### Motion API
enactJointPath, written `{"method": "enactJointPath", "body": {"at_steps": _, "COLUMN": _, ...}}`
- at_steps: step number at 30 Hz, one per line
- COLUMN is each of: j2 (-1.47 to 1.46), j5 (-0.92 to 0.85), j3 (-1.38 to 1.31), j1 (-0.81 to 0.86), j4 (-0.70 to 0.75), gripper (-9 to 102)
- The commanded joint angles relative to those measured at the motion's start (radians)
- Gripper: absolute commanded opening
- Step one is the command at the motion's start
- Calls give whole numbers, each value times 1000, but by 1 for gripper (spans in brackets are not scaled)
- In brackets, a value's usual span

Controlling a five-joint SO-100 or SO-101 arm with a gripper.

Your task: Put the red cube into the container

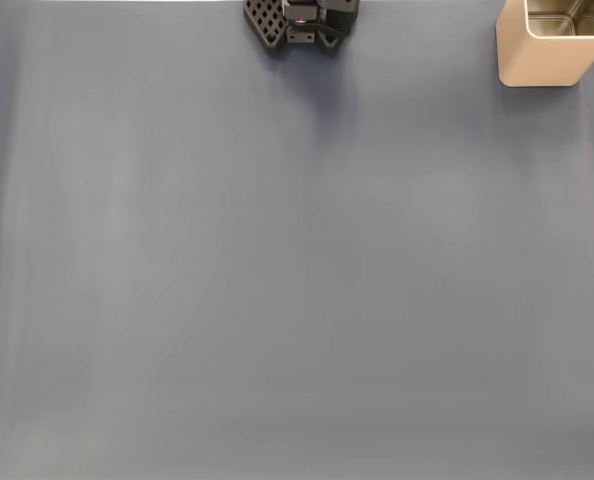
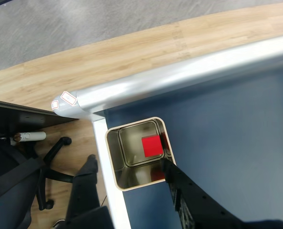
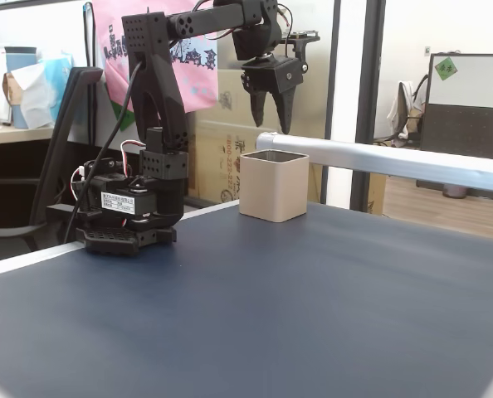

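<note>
The red cube (image 2: 151,146) lies on the shiny floor of the beige container (image 2: 132,187), seen from above in the wrist view. The container (image 1: 537,65) stands at the top right corner of the blue mat in a fixed view. From the side in a fixed view, the container (image 3: 271,195) sits at the far edge of the table, and my gripper (image 3: 271,124) hangs open a little above its mouth with nothing between its fingers. One black finger (image 2: 184,191) enters the wrist view from the bottom, beside the container's near wall.
The arm's black base (image 3: 122,207) stands left of the container, at the mat's top edge (image 1: 302,22). A silver rail (image 3: 396,162) runs along the table's far edge behind the container. The blue mat (image 1: 297,280) stretches wide. An office chair (image 2: 36,181) stands off the table.
</note>
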Motion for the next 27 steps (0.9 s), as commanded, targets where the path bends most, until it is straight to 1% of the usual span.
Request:
{"method": "enactJointPath", "body": {"at_steps": 1, "j2": 38, "j5": 9, "j3": -37, "j1": 46, "j4": -12, "gripper": 17}}
{"method": "enactJointPath", "body": {"at_steps": 4, "j2": 63, "j5": 20, "j3": -35, "j1": 115, "j4": 2, "gripper": 9}}
{"method": "enactJointPath", "body": {"at_steps": 7, "j2": 83, "j5": 21, "j3": -35, "j1": 222, "j4": 49, "gripper": 0}}
{"method": "enactJointPath", "body": {"at_steps": 10, "j2": 133, "j5": 34, "j3": -8, "j1": 365, "j4": 61, "gripper": 0}}
{"method": "enactJointPath", "body": {"at_steps": 15, "j2": 259, "j5": 5, "j3": 92, "j1": 632, "j4": 60, "gripper": 0}}
{"method": "enactJointPath", "body": {"at_steps": 22, "j2": 460, "j5": -87, "j3": 339, "j1": 1068, "j4": -61, "gripper": 0}}
{"method": "enactJointPath", "body": {"at_steps": 27, "j2": 626, "j5": -149, "j3": 580, "j1": 1330, "j4": -204, "gripper": 0}}
